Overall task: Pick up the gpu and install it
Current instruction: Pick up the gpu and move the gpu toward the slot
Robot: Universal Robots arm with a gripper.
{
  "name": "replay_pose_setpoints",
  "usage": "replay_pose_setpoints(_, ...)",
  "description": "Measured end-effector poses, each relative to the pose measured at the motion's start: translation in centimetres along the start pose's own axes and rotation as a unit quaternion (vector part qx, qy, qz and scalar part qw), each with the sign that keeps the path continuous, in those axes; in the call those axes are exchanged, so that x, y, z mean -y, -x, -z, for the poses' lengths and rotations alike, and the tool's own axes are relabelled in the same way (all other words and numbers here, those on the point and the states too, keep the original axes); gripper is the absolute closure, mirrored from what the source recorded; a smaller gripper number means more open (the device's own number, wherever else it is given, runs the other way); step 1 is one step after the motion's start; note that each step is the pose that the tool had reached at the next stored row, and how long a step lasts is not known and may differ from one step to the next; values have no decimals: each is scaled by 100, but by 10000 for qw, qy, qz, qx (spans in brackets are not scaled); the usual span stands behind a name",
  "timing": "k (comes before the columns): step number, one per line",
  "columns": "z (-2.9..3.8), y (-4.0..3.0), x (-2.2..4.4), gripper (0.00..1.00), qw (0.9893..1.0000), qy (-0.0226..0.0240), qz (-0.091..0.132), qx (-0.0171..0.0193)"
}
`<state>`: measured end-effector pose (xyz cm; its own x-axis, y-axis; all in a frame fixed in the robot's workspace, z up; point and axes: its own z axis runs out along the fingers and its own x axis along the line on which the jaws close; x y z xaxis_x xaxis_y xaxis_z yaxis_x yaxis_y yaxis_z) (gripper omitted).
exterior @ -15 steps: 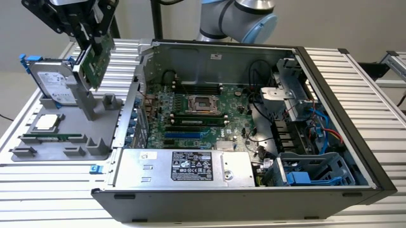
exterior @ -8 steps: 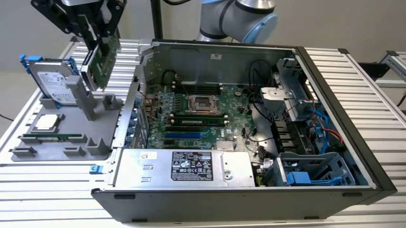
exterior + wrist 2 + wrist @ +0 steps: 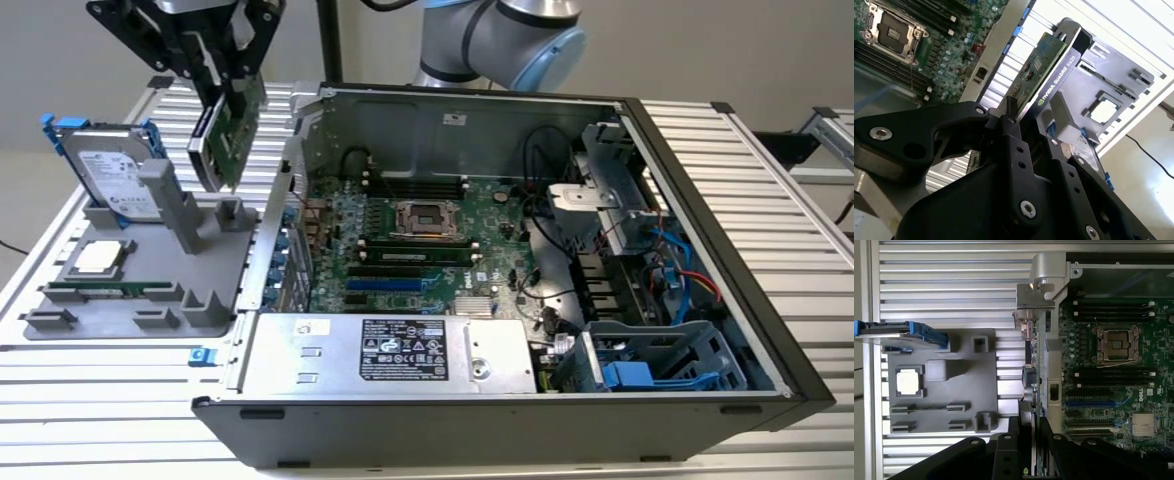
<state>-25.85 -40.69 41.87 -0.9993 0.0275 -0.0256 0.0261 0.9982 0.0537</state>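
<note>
While the fingers pinch narrow on the gpu near the middle of its long upper edge, it hangs below them, long axis roughly level. It is over the gap beside the grey holder by the table's edge at the exterior view's left, just outside the open computer case.

Open computer case beside grey fixture with hard drive

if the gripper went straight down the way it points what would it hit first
The graphics card held in the gripper would touch first. It would probably meet the computer case's side wall or the slatted table beside it, just off the gray holder. Depth is unclear, so I can't say which.
</note>
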Motion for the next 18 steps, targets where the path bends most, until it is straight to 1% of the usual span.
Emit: replay_pose_setpoints(18, -5, 251, -7, 100, 10000, 0, 0, 0)
